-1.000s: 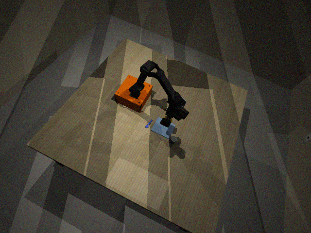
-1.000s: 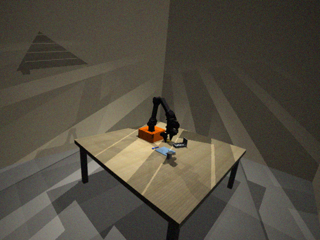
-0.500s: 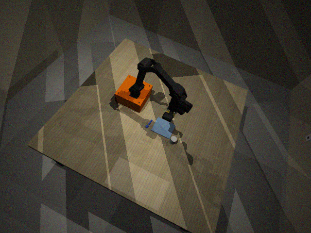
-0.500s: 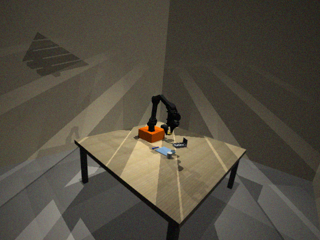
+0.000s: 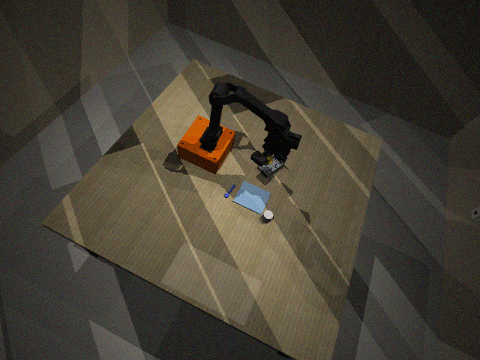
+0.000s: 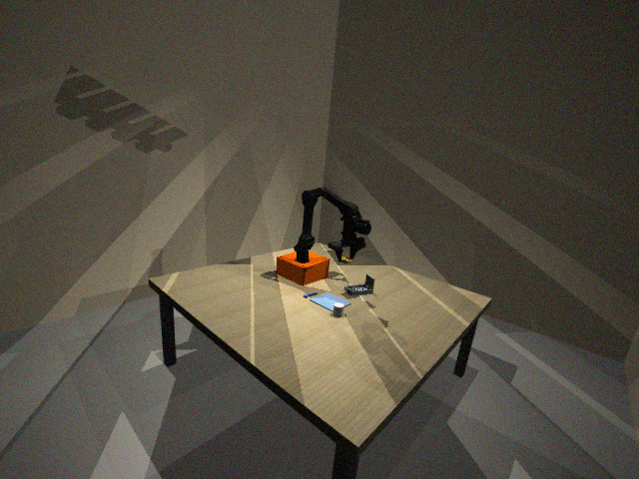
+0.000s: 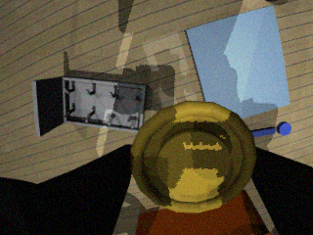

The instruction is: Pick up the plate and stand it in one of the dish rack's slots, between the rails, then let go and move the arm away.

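The yellow round plate [image 5: 269, 160] [image 6: 346, 259] [image 7: 196, 162] is held in the air by its opposite rims, lying about level. My gripper [image 5: 268, 159] [image 6: 345, 258] [image 7: 191, 154] is shut on it, one dark finger at each side. The small grey dish rack [image 5: 276, 170] [image 6: 369, 283] [image 7: 50, 105] stands on the table below the plate. In the wrist view it is left of and beyond the plate, with a tall panel at its left end and short dark prongs inside. In the top view the gripper and plate hide part of the rack.
A light blue flat board [image 5: 252, 198] [image 6: 329, 301] [image 7: 240, 64] lies near the rack. A white cup [image 5: 268, 215] [image 6: 337, 309] stands at its corner. A blue spoon-like thing [image 5: 232, 188] [image 6: 310, 295] [image 7: 284, 128] lies beside the board. The orange base [image 5: 197, 154] [image 6: 292, 270] carries the arm.
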Robot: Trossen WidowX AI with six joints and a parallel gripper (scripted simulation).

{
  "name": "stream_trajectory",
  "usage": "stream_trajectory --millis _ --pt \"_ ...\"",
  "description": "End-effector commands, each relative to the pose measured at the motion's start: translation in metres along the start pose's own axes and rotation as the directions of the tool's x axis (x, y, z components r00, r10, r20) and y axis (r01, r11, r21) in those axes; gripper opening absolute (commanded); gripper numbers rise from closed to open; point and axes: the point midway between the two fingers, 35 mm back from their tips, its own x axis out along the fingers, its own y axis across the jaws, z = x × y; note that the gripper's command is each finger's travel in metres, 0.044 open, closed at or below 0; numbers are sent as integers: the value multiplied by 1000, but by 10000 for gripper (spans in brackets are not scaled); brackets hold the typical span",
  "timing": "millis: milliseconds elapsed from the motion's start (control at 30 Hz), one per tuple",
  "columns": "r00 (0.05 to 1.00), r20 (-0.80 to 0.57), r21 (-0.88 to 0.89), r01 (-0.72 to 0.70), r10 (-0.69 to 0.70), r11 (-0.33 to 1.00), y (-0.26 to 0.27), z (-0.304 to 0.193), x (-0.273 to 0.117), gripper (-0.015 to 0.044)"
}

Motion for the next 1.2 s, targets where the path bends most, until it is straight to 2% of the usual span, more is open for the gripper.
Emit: stream_trajectory --millis 0,467,800,1167 --pt "1000 -4 111 3 -3 994 23 -26 3 0" --pt "999 10 78 -52 52 996 25 -15 16 0" --pt "964 40 -31 -260 262 965 48 13 56 0" --pt "872 90 -191 -459 481 868 66 37 91 0"
